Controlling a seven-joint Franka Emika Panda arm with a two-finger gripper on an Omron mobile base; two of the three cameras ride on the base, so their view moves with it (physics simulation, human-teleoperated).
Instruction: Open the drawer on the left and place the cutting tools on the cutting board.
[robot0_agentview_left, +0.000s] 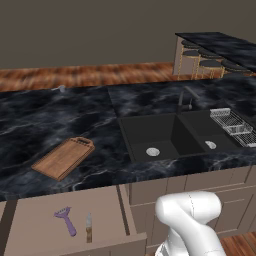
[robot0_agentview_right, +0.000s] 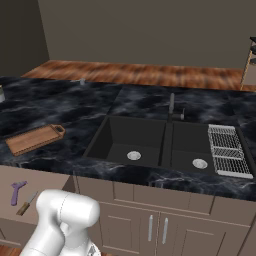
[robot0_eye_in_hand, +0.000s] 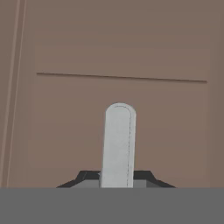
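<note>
The drawer (robot0_agentview_left: 35, 220) stands pulled out under the left counter, also seen at the lower left as drawer (robot0_agentview_right: 47, 186). Inside lie the purple peeler (robot0_agentview_left: 65, 220) (robot0_agentview_right: 17, 192) and the wooden-handled knife (robot0_agentview_left: 89, 228) (robot0_agentview_right: 26, 203), side by side. The cutting board (robot0_agentview_left: 64, 157) (robot0_agentview_right: 34, 139) rests on the black counter above the drawer, bare. In the hand view my gripper (robot0_eye_in_hand: 117, 181) is shut on the silver drawer handle (robot0_eye_in_hand: 118, 144), which rises between the dark fingertips against the taupe drawer front (robot0_eye_in_hand: 175, 122). My white arm (robot0_agentview_left: 187, 220) bends low beside the drawer.
A black double sink (robot0_agentview_left: 170, 137) with a faucet (robot0_agentview_left: 186, 100) sits right of the board, and a wire dish rack (robot0_agentview_left: 232, 125) fills its right end. Cabinet doors with vertical handles (robot0_agentview_right: 150, 227) are below the sink. Bar stools (robot0_agentview_left: 202, 62) stand at the far right.
</note>
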